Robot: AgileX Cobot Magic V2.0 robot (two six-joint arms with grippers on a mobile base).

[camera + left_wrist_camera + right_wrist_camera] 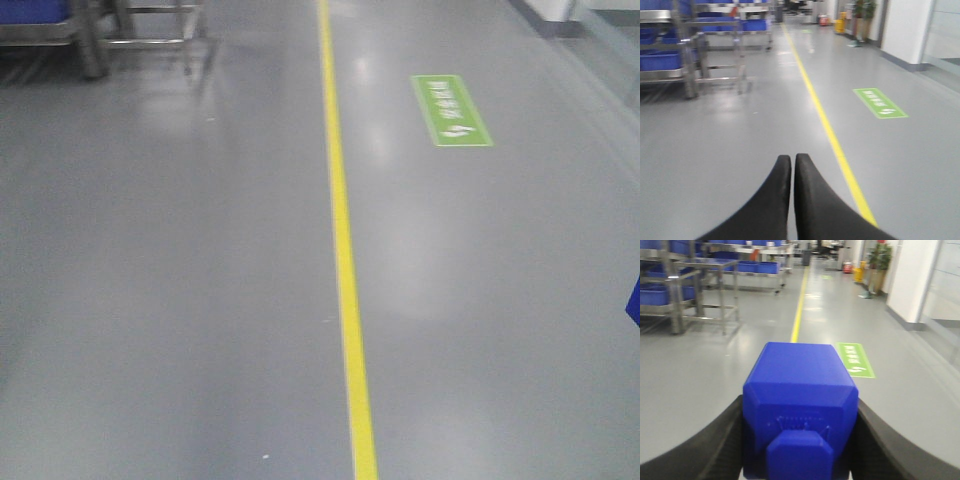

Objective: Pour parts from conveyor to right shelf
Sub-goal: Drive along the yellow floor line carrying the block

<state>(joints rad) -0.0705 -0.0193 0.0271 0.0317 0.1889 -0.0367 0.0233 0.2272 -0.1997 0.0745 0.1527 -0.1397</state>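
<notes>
Block (799, 375): blue, stud end facing the right wrist cam. It is pinched between the two dark fingers (705, 445) of the right tool (800, 407), one finger on each flank. It hangs over the grey floor (715, 365), well apart from the racks (675, 285).

Left tool (792, 159): fingertips pressed together, nothing between them, also over floor.

We see steel racks with blue tubs (660, 61) at far left in both wrist views, with more of them further down the aisle. Yellow line (345, 270) runs along the floor, with the racks to its left and a green floor sign (451, 110) to its right. White wall (912, 280) is on the right side. At the far end there is a potted plant (881, 257) with a yellow object (859, 274) near it, too blurred to name.

Front view is mostly floor, with rack legs top left. A blue sliver (634, 300) shows at the right edge; we cannot tell what it is.
</notes>
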